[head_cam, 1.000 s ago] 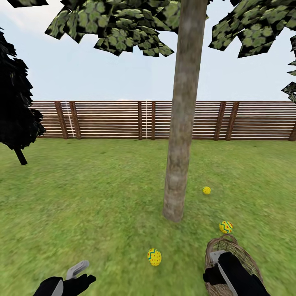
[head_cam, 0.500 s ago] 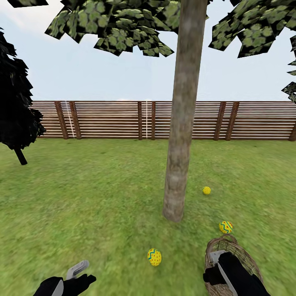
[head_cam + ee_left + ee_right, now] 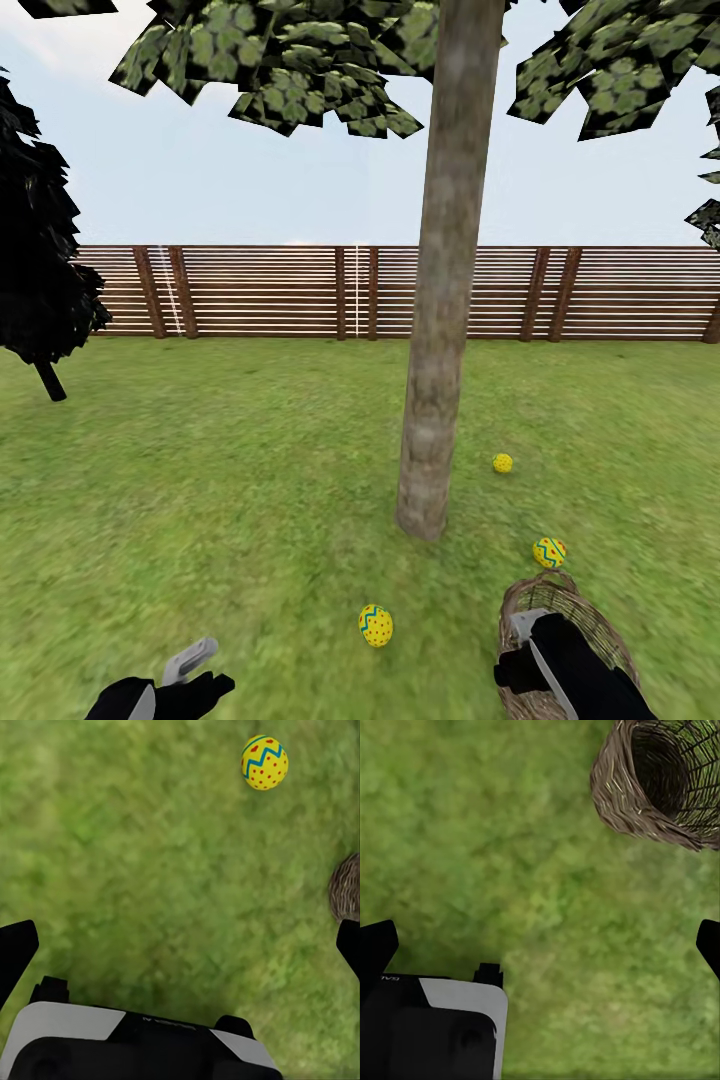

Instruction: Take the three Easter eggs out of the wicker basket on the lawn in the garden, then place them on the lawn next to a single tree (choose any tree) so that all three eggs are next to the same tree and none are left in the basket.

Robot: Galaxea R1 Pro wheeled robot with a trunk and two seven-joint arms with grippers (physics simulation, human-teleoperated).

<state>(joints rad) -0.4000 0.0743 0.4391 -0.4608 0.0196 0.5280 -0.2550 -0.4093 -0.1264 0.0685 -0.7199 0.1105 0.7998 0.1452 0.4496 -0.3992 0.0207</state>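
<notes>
Three yellow Easter eggs with blue zigzags lie on the lawn around the pale tree: one in front of the trunk, one to its right, and a farther one. The nearest egg also shows in the left wrist view. The wicker basket stands at the lower right, partly behind my right arm; the right wrist view looks into the basket, and its inside looks bare. My left gripper hangs open over grass. My right gripper is open beside the basket.
A brown slat fence closes the garden behind the tree. A small all-black tree stands at the far left. Open grass spreads left of the trunk. The basket's edge shows in the left wrist view.
My left gripper has sunk very slightly; the eggs, basket and right arm have not moved.
</notes>
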